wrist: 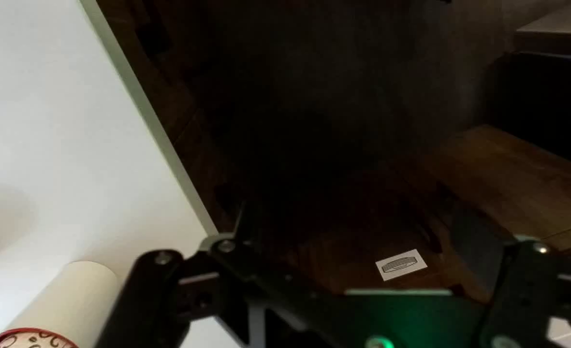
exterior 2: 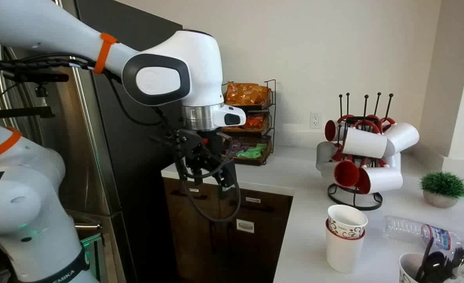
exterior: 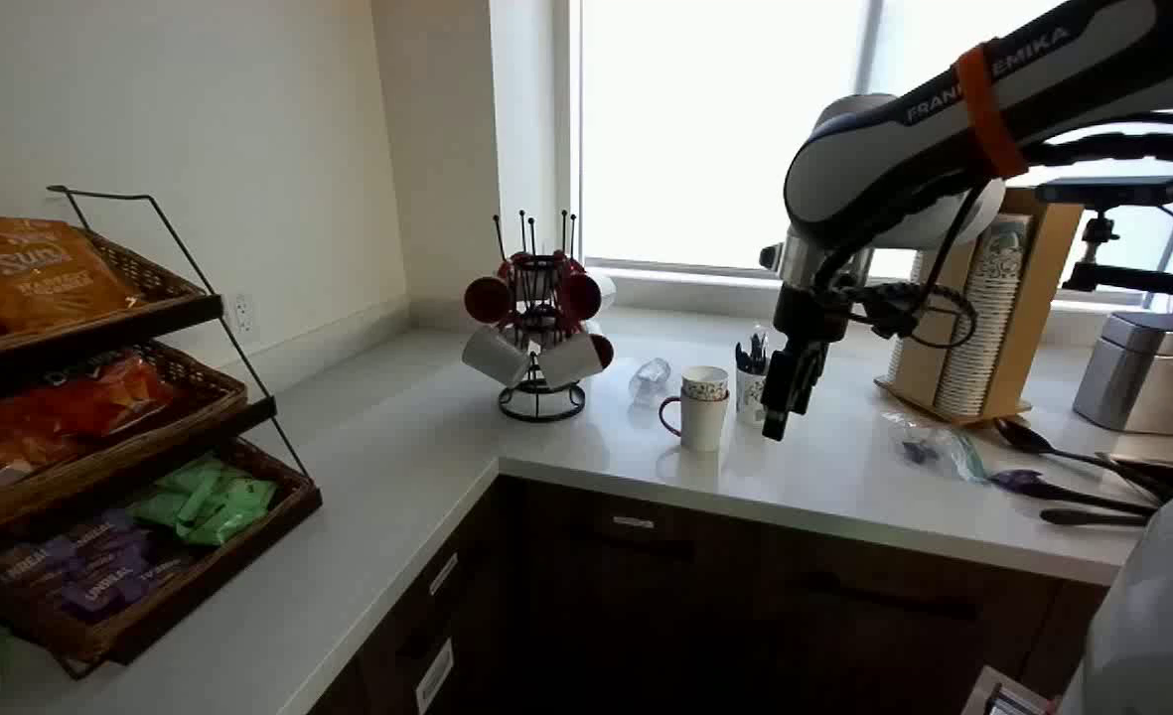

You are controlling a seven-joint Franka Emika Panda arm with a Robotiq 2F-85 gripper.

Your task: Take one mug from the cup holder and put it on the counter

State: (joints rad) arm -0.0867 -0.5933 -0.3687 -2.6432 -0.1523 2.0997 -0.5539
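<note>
Pale walls (exterior: 278, 119) and a bright window (exterior: 725, 129) frame this corner, where the counter (exterior: 407, 437) bends in an L over dark brown cabinets (exterior: 705, 576). Taking an exterior view left to right, the snack rack (exterior: 164, 321) sits farthest off to the left of my pincer (exterior: 775, 422). Closer in on that side stands the cup holder (exterior: 543, 418), black wire hung with white mugs (exterior: 568, 359) that are red inside. Then come a clear bottle (exterior: 650, 381), a standing mug (exterior: 702, 425) with a paper cup (exterior: 705, 381) in its mouth, and a cup of black cutlery (exterior: 751, 397) that shows next to me. To my right is a wooden stand (exterior: 1038, 288) of paper cups (exterior: 965, 367).

In the wrist view my fingers (wrist: 478, 246) are spread wide with nothing held; a drawer label (wrist: 401, 265) and dark floor (wrist: 338, 96) show past them, so I hang off the counter's edge, not over it.

My coming move turns on that: the cup holder lies sideways from me, well apart, across the edge and deeper in the corner. A low mug (exterior 2: 385, 180) on it, in an exterior view, has its long axis nearly level and its red mouth facing my side. I judge I must reach across and tilt, since my fingers point down
</note>
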